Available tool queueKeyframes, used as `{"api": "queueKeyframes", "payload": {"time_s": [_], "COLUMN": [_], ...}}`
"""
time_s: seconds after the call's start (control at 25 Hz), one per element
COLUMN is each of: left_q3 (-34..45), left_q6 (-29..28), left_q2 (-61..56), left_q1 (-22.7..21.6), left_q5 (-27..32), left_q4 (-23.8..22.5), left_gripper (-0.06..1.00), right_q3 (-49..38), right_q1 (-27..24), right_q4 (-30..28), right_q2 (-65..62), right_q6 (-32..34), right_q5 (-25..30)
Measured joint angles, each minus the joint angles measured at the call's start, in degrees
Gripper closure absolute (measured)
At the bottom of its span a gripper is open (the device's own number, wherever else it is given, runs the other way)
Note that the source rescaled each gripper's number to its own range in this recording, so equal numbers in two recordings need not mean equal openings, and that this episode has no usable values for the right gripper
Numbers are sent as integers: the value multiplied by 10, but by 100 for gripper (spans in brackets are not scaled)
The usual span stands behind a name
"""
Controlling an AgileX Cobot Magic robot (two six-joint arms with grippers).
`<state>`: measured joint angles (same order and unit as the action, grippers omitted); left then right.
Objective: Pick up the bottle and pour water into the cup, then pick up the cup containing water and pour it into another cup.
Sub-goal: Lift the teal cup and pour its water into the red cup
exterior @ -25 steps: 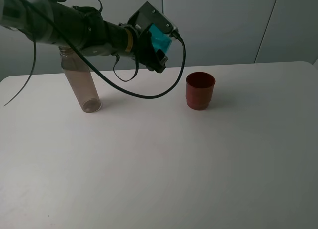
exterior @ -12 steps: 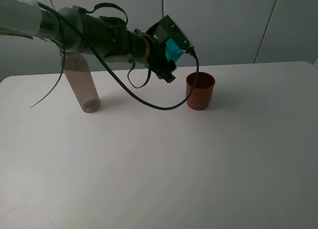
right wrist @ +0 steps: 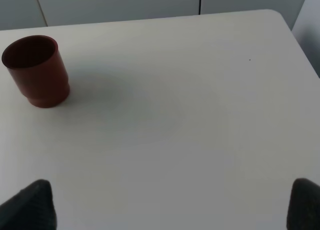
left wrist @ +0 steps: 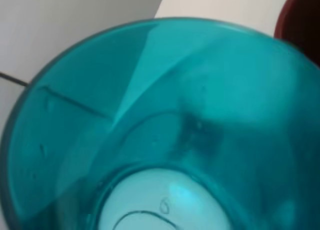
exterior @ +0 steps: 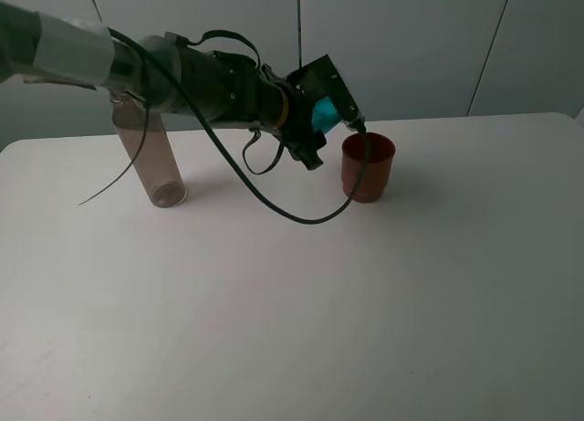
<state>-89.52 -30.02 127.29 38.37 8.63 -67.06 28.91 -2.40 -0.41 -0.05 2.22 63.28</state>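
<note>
Left fingers point(exterior: 307, 152) clamp the teal cup point(exterior: 325, 116), tipped toward the red cup point(exterior: 368, 170) for pouring; right fingers point(right wrist: 30, 205) stand apart, empty.

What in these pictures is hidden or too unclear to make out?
- Bottle neck: exterior high view, behind the left arm.
- Teal cup, water level: left wrist view, too close, all teal glare.
- Red cup, inside: exterior high view, dark shadow; left wrist view, cut by the edge.

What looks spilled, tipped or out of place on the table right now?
Nothing stands out. The teal cup is tilted beside the red cup as for pouring; no puddle shows on the table.
</note>
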Motion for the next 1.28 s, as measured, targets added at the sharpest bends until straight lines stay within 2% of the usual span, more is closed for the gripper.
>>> {"api": "queueKeyframes", "payload": {"time_s": [0.28, 0.56, 1.28], "left_q3": [-30, -47, -48], "left_q6": [0, 0, 2], "left_q2": [18, 31, 31], "left_q1": [13, 20, 35], "left_q5": [10, 44, 52], "left_q4": [-31, -53, -162], "left_gripper": [79, 79, 79], "right_q3": [0, 0, 0], "right_q1": [0, 0, 0], "right_q4": [0, 0, 0], "right_q2": [0, 0, 0], "right_q6": [0, 0, 0], "right_q5": [0, 0, 0]}}
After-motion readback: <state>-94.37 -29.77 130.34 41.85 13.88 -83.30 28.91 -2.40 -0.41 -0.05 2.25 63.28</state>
